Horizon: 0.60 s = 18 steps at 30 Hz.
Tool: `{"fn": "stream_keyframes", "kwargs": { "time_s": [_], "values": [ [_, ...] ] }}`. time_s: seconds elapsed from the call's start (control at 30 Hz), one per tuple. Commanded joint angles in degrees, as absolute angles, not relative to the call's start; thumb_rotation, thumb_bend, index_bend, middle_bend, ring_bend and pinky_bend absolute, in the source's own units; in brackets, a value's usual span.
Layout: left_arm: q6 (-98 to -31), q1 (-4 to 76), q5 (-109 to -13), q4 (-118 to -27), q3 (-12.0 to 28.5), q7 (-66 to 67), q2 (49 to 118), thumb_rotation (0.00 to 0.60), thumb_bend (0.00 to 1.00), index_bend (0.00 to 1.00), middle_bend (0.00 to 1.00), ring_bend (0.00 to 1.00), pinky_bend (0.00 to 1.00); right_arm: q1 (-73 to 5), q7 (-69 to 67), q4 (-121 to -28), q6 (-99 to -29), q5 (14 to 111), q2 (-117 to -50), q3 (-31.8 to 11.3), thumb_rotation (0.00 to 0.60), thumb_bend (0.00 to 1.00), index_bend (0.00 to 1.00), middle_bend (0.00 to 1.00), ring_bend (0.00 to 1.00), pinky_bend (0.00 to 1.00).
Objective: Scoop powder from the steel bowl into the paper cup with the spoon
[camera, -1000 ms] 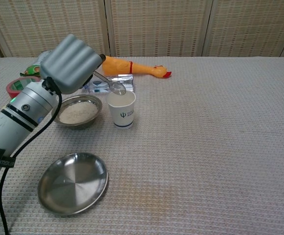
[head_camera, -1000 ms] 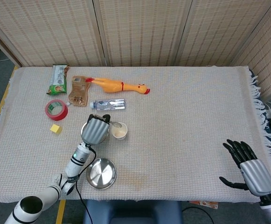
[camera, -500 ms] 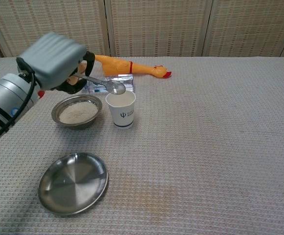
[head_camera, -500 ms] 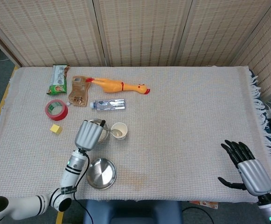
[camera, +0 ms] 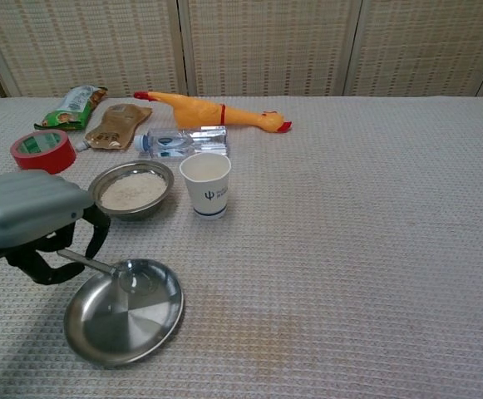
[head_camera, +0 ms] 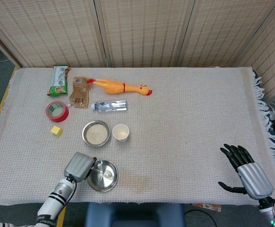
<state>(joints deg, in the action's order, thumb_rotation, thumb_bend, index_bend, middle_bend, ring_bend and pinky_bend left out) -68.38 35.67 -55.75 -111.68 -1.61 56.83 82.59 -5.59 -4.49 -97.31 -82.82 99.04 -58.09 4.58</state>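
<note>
A steel bowl point(head_camera: 96, 133) point(camera: 131, 190) holding white powder stands left of centre, with the white paper cup point(head_camera: 120, 132) point(camera: 205, 184) just to its right. My left hand point(head_camera: 79, 165) point(camera: 33, 224) holds a metal spoon point(head_camera: 104, 173) point(camera: 116, 272) by its handle. The spoon's bowl hovers over the empty steel plate point(head_camera: 102, 176) point(camera: 123, 312) near the front edge. Whether the spoon touches the plate is unclear. My right hand point(head_camera: 246, 172) hovers open at the table's front right corner, far from everything.
Along the back left lie a rubber chicken point(head_camera: 119, 87) point(camera: 216, 110), a small water bottle point(head_camera: 110, 106) point(camera: 179, 141), a brown pouch point(head_camera: 80, 92) point(camera: 115, 125), a green snack bag point(head_camera: 59, 80) point(camera: 72, 105), a red tape roll point(head_camera: 57, 111) point(camera: 41, 150) and a yellow block point(head_camera: 57, 130).
My left hand has drawn back from above the cup toward the front edge, carrying the spoon down over the empty steel plate. The right hand barely shifted.
</note>
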Motion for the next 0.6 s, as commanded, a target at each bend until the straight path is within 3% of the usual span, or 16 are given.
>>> {"fn": "stream_keyframes", "kwargs": {
  "time_s": [0.03, 0.2, 0.4, 0.6],
  "values": [
    [-67.56, 35.35, -54.09, -108.54, -3.09, 57.98, 85.73, 0.6, 0.4, 0.7, 1.0, 1.0, 1.0, -5.42, -4.82, -97.33, -83.25, 99.24, -57.89, 4.66, 0.45, 0.11, 0.0, 0.0, 0.0, 0.0],
    [-67.76, 35.81, -53.09, -106.94, -3.23, 58.8, 87.5, 0.6, 0.4, 0.64, 1.0, 1.0, 1.0, -5.53, -5.25, -97.24, -83.06, 99.21, -57.74, 4.73, 0.45, 0.11, 0.0, 0.0, 0.0, 0.0],
    [-67.88, 36.38, -51.97, -106.92, -3.42, 59.43, 87.71, 0.6, 0.4, 0.36, 1.0, 1.0, 1.0, -5.59, -5.25, -97.25, -82.98, 98.95, -57.73, 4.63, 0.451, 0.11, 0.0, 0.0, 0.0, 0.0],
    [-68.22, 36.39, -53.15, -107.58, -3.46, 57.64, 86.9, 0.6, 0.4, 0.18, 1.0, 1.0, 1.0, -5.61, -4.83, -97.31, -82.83, 98.8, -57.89, 4.61, 0.451, 0.11, 0.0, 0.0, 0.0, 0.0]
  ]
}}
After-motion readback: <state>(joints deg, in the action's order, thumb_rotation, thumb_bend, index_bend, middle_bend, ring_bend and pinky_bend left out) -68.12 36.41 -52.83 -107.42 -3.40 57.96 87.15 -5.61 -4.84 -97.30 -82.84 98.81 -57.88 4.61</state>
